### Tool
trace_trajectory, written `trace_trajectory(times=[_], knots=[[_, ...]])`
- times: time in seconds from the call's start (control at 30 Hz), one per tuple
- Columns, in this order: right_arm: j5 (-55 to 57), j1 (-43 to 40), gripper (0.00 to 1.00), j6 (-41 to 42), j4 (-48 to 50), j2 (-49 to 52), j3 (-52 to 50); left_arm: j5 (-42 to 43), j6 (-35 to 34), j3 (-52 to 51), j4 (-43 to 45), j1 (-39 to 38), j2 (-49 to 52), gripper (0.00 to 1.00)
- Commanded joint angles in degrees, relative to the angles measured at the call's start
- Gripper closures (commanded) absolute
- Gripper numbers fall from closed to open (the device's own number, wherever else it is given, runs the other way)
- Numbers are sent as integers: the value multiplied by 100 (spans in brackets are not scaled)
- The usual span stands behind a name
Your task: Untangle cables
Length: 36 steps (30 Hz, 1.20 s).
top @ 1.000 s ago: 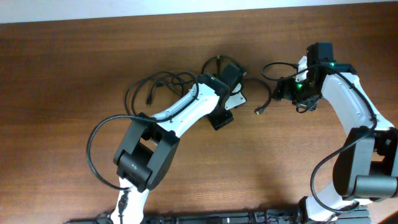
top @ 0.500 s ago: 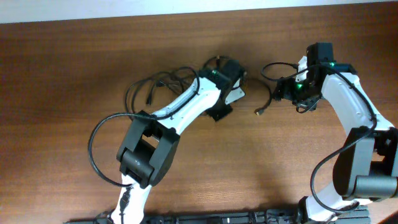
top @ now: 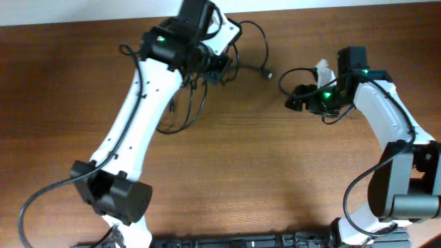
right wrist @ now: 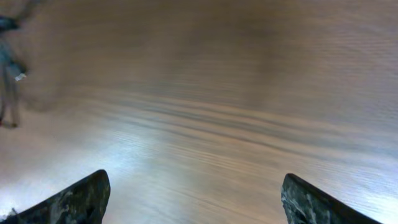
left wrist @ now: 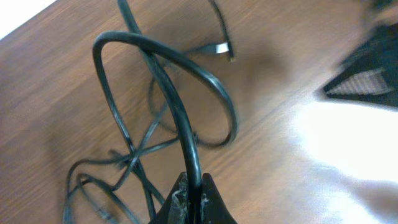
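Our left tool [left wrist: 189, 198] is clamped on one cable [left wrist: 177, 106]; we should draw it slowly toward twelve o'clock. Our right tool [right wrist: 193, 183] stands apart, empty.

A wooden table [top: 275, 172] fills nearly the whole overhead view. Its top is a dark reddish brown, with fine grain running from side to side. Along the far edge a narrow pale strip [top: 69, 10] shows beyond the wood; whether it is wall or floor cannot be told. The same pale surface cuts off a corner [left wrist: 12, 9] of the left wrist view. A broad white glare [left wrist: 348, 143] lies on the tabletop in that view, and a softer sheen [right wrist: 186, 162] crosses the wood in the right wrist view.
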Motion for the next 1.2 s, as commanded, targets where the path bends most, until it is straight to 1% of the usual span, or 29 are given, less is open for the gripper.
trace_trajectory(times=[0.0, 0.03, 0.17, 0.3, 0.37, 0.43, 0.57, 0.6, 0.67, 0.8, 0.97, 1.03, 1.17], knots=[[-577, 400, 12, -363, 199, 28, 46, 1517, -74, 90, -46, 282, -225, 100], [-577, 509, 12, -363, 295, 28, 46, 1827, -74, 90, -96, 358, -240, 100], [-581, 813, 12, -361, 625, 28, 46, 2586, -74, 90, -238, 649, -262, 100], [-710, 994, 12, -361, 881, 28, 46, 3705, -72, 90, -254, 957, -267, 100], [-977, 1032, 12, -358, 1054, 28, 48, 4186, -72, 90, -254, 1095, -264, 100], [-1539, 1036, 12, -332, 1416, 28, 46, 4494, -74, 90, -258, 1263, -264, 100], [-2433, 1056, 12, 0, 2398, 28, 46, 4542, -74, 87, -345, 1353, -264, 100], [-2492, 1064, 12, 109, 2579, 28, 48, 4533, -72, 87, -358, 1353, -264, 100], [-2505, 1106, 12, 422, 3036, 28, 48, 4205, -72, 87, -402, 1353, -264, 100], [-2579, 1106, 12, 684, 3462, 28, 48, 3886, -72, 87, -584, 1353, -264, 100], [-3438, 1106, 12, 678, 3818, 28, 48, 3512, -70, 87, -745, 1351, -264, 100], [-3488, 1106, 12, 678, 3943, 28, 48, 3504, -72, 87, -804, 1351, -264, 100], [-3445, 1115, 17, 680, 4116, 28, 48, 3713, -72, 87, -859, 1340, -264, 100]])
